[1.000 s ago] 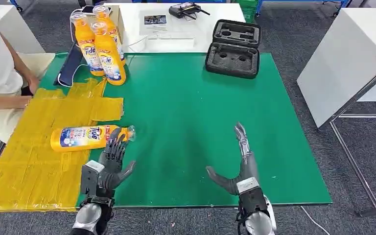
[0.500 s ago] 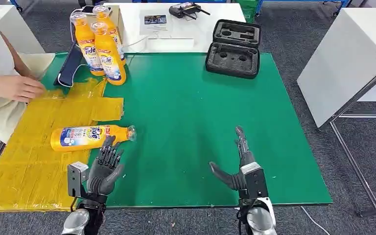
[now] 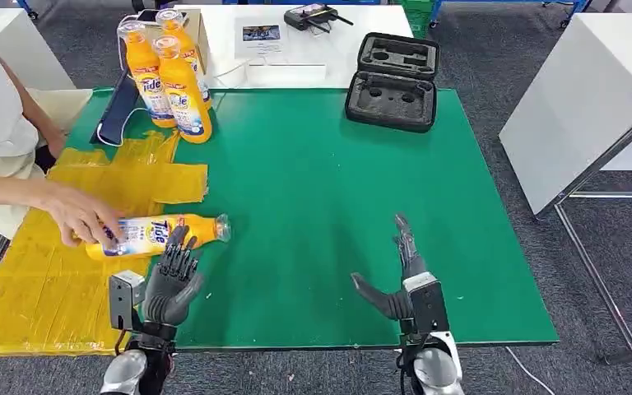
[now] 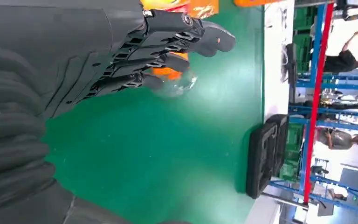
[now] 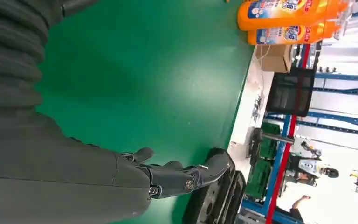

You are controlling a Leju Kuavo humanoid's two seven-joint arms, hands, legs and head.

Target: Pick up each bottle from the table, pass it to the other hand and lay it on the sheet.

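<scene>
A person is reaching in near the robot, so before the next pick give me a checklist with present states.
1. Workspace free of people: not ok. A person's hand rests on the lying bottle, close to the left robot hand.
2. Left robot hand holds nothing: ok, fingers apart above the green mat.
3. Right robot hand holds nothing: ok, open over the mat.
4. Lying bottle fully on the yellow sheet: not ok, its cap end lies over the mat.
5. Standing bottles upright at the far corner: ok.
</scene>
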